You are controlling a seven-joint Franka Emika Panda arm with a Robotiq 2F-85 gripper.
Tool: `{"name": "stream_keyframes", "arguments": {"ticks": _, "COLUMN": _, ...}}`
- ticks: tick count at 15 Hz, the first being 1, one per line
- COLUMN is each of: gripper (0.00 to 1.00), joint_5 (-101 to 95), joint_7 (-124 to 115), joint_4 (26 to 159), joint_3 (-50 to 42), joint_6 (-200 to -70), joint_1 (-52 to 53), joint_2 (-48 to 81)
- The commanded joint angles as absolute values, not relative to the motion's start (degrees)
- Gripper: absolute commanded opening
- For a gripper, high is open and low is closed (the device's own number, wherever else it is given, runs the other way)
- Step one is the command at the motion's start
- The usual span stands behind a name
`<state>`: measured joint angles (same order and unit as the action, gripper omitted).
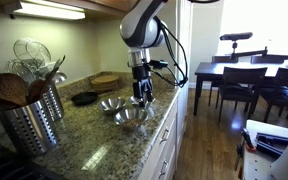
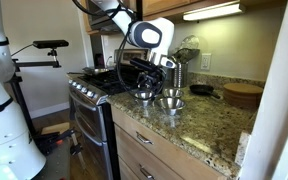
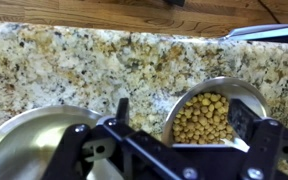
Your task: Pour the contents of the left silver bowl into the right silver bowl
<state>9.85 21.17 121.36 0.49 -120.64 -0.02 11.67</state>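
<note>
The right silver bowl (image 3: 236,92) holds yellow-tan pellets (image 3: 204,118). It sits at the counter's edge in both exterior views (image 2: 144,97) (image 1: 144,102). My gripper (image 3: 182,115) is open just above it. One finger is outside its rim and the other is over its inside. An empty silver bowl (image 3: 29,140) lies right beside it. The exterior views show my gripper (image 1: 141,93) (image 2: 144,85) low over the cluster, with one more steel bowl (image 1: 111,104) (image 1: 130,117) next to it. This one also shows in an exterior view (image 2: 170,92) (image 2: 171,105).
The counter is speckled granite (image 3: 74,60). A steel utensil holder (image 1: 34,120), a black pan (image 1: 84,98) and a wooden board (image 1: 105,80) stand along it. A stove (image 2: 89,85) adjoins the counter. A dining table with chairs (image 1: 244,75) stands beyond.
</note>
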Motion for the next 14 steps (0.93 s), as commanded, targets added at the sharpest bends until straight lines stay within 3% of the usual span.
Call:
{"name": "stream_keyframes", "arguments": {"ticks": 1, "gripper": 1.00, "joint_5": 9.5, "joint_7": 19.7, "joint_4": 119.9, "joint_3": 1.0, "joint_6": -121.1, "joint_1": -0.7, "joint_2": 13.2}}
{"name": "stream_keyframes", "arguments": {"ticks": 14, "gripper": 1.00, "joint_5": 10.1, "joint_7": 20.0, "joint_4": 115.8, "joint_3": 2.6, "joint_6": -121.1, "joint_1": -0.7, "joint_2": 18.3}}
